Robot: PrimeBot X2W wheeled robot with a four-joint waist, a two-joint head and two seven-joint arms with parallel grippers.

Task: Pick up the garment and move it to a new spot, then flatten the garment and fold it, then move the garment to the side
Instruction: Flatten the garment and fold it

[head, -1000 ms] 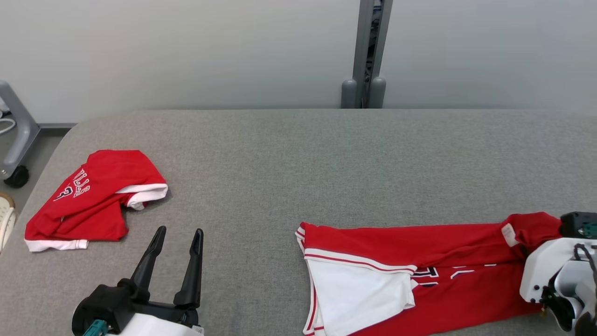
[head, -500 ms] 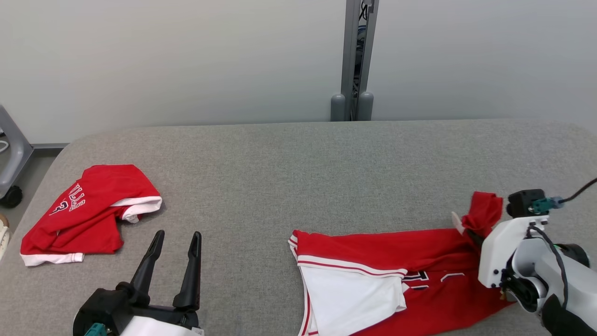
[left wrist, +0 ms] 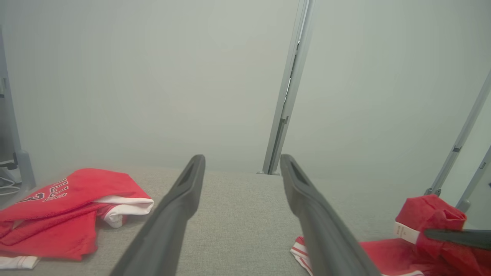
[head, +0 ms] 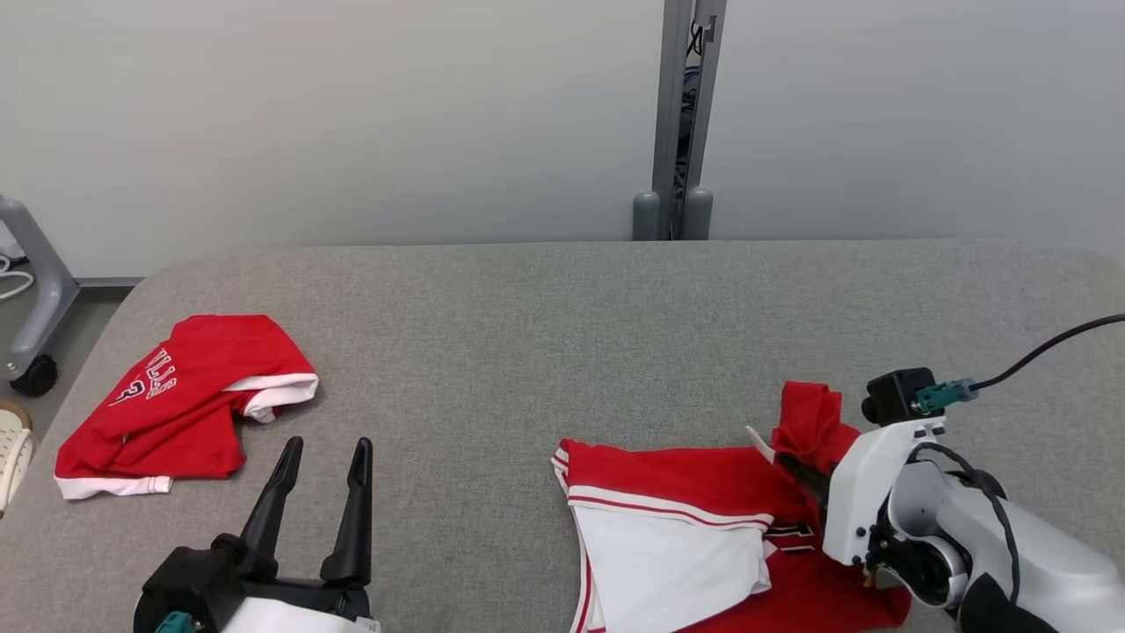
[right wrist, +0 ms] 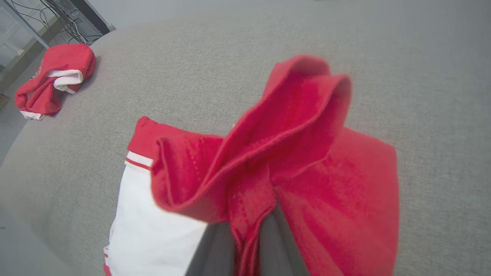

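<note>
2 long dark fingers of the right gripper (head: 794, 463) are clamped together on a bunched end of a red jersey garment with white panels and striped trim (head: 668, 470). This garment lies at the near right of the grey fabric-covered table (head: 527, 334). Its right end is pulled up off the surface in a crumpled peak, while its left part, with the white panel, lies flat on the cloth top. In the right wrist view the red fabric (right wrist: 345, 184) runs down into the narrow slit between the fingers and loops up over them. A small white label (head: 760, 442) sticks out of the raised bunch on its left side.

At the near left, the left gripper (head: 327, 448) hangs over bare table with its 2 fingers spread wide and nothing between them.

Beyond it and further left, near the table's left edge, lies a folded red shirt with white hem and dark lettering (head: 189, 387), well apart from the held garment. Behind the table, 1 grey metal post (head: 681, 114) rises against the pale wall (head: 352, 114).
</note>
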